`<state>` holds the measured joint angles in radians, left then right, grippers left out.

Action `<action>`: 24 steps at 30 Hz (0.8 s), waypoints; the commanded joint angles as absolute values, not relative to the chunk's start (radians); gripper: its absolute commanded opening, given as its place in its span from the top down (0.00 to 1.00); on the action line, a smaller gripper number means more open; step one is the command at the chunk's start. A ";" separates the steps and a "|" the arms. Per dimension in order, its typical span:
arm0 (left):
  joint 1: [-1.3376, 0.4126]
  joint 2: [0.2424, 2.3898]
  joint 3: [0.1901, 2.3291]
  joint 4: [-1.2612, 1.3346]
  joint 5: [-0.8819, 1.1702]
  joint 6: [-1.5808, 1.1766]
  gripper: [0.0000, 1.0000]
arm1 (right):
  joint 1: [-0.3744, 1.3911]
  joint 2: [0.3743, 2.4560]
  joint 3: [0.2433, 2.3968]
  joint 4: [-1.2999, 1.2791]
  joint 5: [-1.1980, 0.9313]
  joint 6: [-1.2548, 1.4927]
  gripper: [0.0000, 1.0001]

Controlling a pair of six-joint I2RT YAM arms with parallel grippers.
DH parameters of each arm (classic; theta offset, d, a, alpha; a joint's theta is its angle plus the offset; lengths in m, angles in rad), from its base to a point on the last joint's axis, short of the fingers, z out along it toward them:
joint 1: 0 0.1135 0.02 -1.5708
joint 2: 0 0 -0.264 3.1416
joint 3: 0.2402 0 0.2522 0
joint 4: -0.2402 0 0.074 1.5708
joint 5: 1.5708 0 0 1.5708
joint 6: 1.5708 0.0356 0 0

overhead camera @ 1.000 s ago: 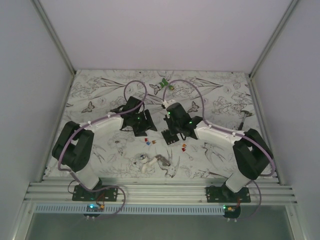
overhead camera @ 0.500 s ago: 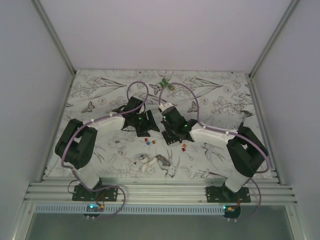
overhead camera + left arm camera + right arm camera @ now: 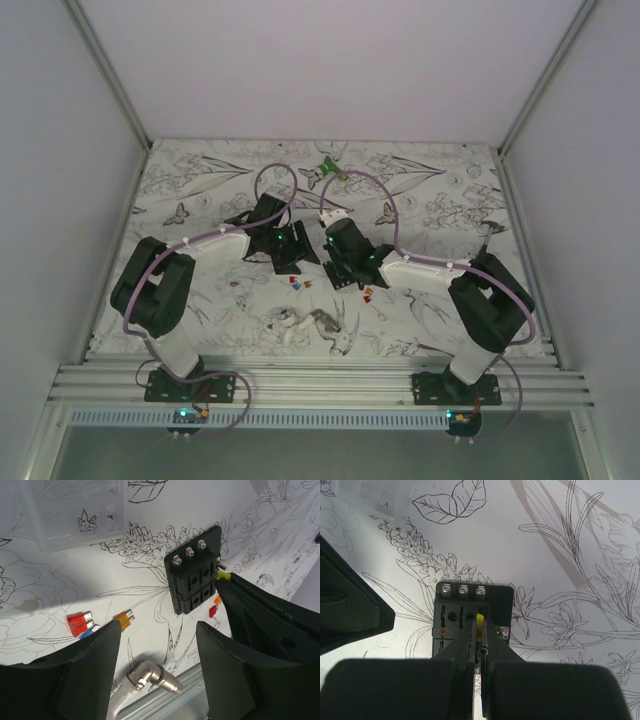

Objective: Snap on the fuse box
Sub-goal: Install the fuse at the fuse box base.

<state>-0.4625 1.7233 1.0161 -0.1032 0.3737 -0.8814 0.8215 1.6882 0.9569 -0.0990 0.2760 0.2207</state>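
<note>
The fuse box point(image 3: 465, 611) is a black slotted block with three screws along one edge, lying flat on the flower-print table point(image 3: 560, 545). It also shows in the left wrist view as the fuse box point(image 3: 194, 577), and in the top view it is mostly hidden under the right arm. My right gripper point(image 3: 480, 630) is shut on a small yellow fuse point(image 3: 480, 621), held over the box's right-hand slots. I cannot tell whether the fuse is seated. My left gripper point(image 3: 159, 630) hangs open and empty just left of the box.
Loose red point(image 3: 80, 623) and orange point(image 3: 122, 620) fuses lie left of the box, others point(image 3: 215, 605) at its right. A clear plastic cover point(image 3: 75, 515) lies beyond. A metal elbow fitting point(image 3: 150, 677) sits near the front rail. A green object point(image 3: 328, 166) lies at the back.
The right arm has swung a little to the left, bringing its gripper over the fuse box. The left arm has shifted slightly. Both grippers keep the same opening.
</note>
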 commanded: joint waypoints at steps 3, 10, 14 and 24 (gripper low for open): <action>-0.454 1.746 1.022 -0.103 0.400 -0.882 0.36 | 0.828 1.706 0.954 -0.033 0.315 0.226 1.00; -0.454 1.751 1.023 -0.102 0.403 -0.884 0.35 | 0.827 1.724 0.954 -0.034 0.326 0.240 1.00; -0.455 1.752 1.022 -0.103 0.404 -0.885 0.34 | 0.827 1.726 0.953 -0.037 0.334 0.244 1.00; -0.454 1.756 1.023 -0.101 0.410 -0.891 0.34 | 0.827 1.704 0.947 -0.040 0.342 0.268 1.00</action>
<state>-0.4625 1.7374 1.0161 -0.1009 0.3813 -0.8822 0.8215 1.7149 0.9562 -0.0593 0.3141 0.2329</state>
